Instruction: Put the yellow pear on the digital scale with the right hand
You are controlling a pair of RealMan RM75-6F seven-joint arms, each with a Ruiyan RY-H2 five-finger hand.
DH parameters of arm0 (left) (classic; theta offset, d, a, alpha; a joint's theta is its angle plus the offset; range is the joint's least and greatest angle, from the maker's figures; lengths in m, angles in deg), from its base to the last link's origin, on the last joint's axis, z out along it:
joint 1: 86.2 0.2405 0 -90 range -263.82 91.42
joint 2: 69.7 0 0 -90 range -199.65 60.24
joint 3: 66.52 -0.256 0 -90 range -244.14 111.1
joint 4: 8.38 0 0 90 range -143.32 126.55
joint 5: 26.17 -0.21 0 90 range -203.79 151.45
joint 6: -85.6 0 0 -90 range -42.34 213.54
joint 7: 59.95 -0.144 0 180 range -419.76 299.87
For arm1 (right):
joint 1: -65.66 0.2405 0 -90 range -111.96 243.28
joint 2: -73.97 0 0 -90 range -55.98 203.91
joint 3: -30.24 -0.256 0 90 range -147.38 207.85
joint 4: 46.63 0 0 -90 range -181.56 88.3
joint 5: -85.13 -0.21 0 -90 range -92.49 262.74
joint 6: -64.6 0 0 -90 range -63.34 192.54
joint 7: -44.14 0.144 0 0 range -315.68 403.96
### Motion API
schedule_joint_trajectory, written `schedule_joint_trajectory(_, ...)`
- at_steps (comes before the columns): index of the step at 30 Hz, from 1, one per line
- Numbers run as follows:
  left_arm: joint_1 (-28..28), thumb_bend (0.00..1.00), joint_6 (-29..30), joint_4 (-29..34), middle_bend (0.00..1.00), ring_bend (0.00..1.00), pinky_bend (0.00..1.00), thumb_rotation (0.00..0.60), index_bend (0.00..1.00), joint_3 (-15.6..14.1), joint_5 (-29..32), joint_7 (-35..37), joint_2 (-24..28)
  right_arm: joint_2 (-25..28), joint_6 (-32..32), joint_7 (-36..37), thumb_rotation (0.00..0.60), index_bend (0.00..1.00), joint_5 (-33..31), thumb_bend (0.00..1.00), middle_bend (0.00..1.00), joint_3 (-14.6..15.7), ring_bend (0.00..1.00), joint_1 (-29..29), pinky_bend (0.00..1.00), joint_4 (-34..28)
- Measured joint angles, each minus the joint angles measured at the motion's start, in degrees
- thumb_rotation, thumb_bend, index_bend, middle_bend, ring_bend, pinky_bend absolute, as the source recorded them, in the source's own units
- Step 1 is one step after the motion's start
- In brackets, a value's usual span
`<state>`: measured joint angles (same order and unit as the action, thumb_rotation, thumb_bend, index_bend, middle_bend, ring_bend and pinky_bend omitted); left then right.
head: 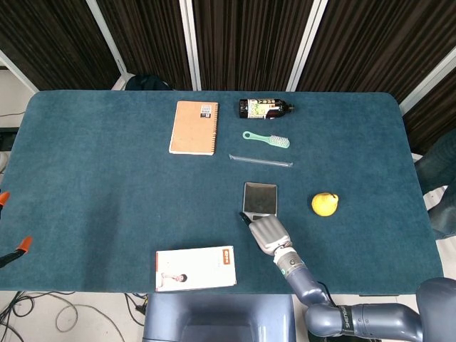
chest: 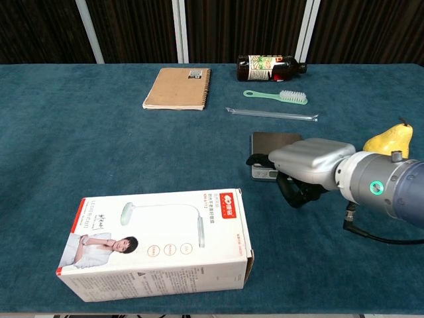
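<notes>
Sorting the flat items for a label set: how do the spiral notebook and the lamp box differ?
The spiral notebook is thin and plain tan with a small label; the lamp box is thick, white and printed with a lamp and a person. The notebook lies at the table's far side, the box at the near edge. Both are rectangular and lie flat.

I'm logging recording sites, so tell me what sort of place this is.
Probably a lab or test room set up for robot trials: a table covered in blue felt, dark slatted wall panels behind, loose cables on the floor, and unrelated props laid out.
</notes>
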<state>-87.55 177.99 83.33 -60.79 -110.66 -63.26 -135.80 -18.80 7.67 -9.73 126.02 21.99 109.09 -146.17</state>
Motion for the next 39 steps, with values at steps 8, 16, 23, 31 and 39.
schedule_joint_trajectory(8, 0.0, 0.19, 0.0, 0.0, 0.06, 0.0, 0.04, 0.6, 0.09, -0.1, -0.1, -0.4, -0.2, 0.8, -0.2, 1.6, 0.6, 0.0, 0.1, 0.96, 0.64, 1.0, 0.68, 0.3, 0.77, -0.5)
schedule_joint_trajectory(16, -0.1, 0.19, -0.1, 0.0, 0.06, 0.0, 0.04, 0.6, 0.09, -0.2, -0.2, -0.8, -0.4, 1.5, -0.9, 3.1, 0.6, 0.0, 0.9, 0.96, 0.64, 2.6, 0.68, 0.2, 0.77, -0.8)
schedule_joint_trajectory(23, -0.1, 0.19, -0.1, 0.0, 0.06, 0.0, 0.04, 0.6, 0.09, -0.2, -0.2, -1.1, -0.5, 1.6, -1.0, 4.2, 0.6, 0.0, 1.0, 0.96, 0.64, 3.5, 0.68, 0.3, 0.77, -0.3)
schedule_joint_trajectory(31, -0.1, 0.19, 0.0, 0.0, 0.06, 0.0, 0.04, 0.6, 0.09, -0.2, -0.2, -1.3, -0.5, 1.1, -1.2, 4.8, 0.6, 0.0, 1.1, 0.96, 0.64, 4.2, 0.68, 0.9, 0.77, 0.4)
schedule_joint_trajectory(39, -0.1, 0.19, -0.1, 0.0, 0.05, 0.0, 0.04, 0.6, 0.09, -0.2, -0.2, -1.5, -0.6, 1.0, -1.6, 5.2, 0.6, 0.0, 0.7, 0.95, 0.64, 4.7, 0.68, 1.3, 0.77, 0.8)
